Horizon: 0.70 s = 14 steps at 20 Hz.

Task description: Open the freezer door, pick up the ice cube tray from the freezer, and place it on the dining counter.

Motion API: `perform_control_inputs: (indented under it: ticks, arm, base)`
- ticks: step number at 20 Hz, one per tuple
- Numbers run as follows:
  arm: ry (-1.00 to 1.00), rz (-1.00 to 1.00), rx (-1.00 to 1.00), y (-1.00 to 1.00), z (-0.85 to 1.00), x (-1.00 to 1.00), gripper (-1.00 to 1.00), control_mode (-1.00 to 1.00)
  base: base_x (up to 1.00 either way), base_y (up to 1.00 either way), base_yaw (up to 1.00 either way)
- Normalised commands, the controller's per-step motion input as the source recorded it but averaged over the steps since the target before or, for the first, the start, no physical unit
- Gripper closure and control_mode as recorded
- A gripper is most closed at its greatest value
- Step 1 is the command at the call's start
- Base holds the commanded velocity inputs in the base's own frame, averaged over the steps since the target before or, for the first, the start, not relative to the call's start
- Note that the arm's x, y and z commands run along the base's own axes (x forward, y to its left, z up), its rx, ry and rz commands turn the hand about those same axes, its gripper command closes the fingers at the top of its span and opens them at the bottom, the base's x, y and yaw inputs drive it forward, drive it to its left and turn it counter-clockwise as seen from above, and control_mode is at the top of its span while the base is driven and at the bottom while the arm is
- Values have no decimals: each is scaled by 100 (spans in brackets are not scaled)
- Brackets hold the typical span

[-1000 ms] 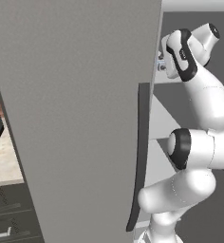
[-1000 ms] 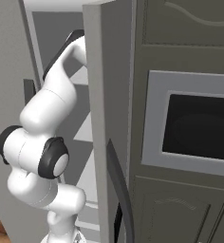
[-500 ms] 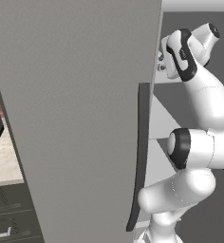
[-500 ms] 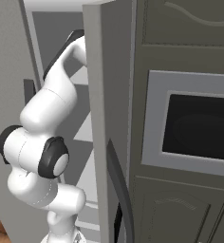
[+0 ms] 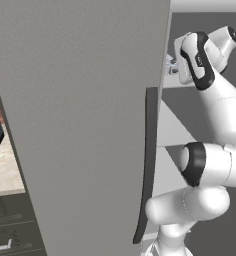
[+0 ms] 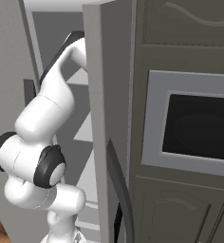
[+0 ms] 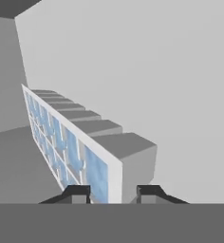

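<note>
**A:** Inside the freezer (image 6: 57,52), on an upper shelf level, we are reaching in with the arm (image 5: 215,115). The freezer door (image 5: 80,125) is standing wide open, its handle (image 5: 149,150) turned toward us.

**B:** Are we seeing any change from 1 second ago?

**A:** Hardly any in the 2 base views: the arm is still shifting a little, and the door is not moving. So we are still moving.

**B:** And the gripper (image 7: 112,192)?

**A:** It is straddling the near end of the ice cube tray (image 7: 66,142), with the 2 fingertips (image 7: 77,192) standing narrow, right beside its sides. Whether they are pinching it yet, we cannot tell.

**B:** Then we are judging the grasp as under way, with lifting out and carrying to the dining counter remaining.
</note>
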Motion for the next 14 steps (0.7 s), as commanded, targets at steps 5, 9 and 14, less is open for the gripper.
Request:
perform_control_inputs:
  ticks: [5, 9, 14]
  arm:
    - [-7, 0, 0, 0, 2, -14, 100, -100]
    - [-5, 0, 0, 0, 3, -3, 100, -100]
    - [-4, 0, 0, 0, 11, 0, 100, -100]
  base:
    - [0, 0, 0]
    - [0, 0, 0]
    - [0, 0, 0]
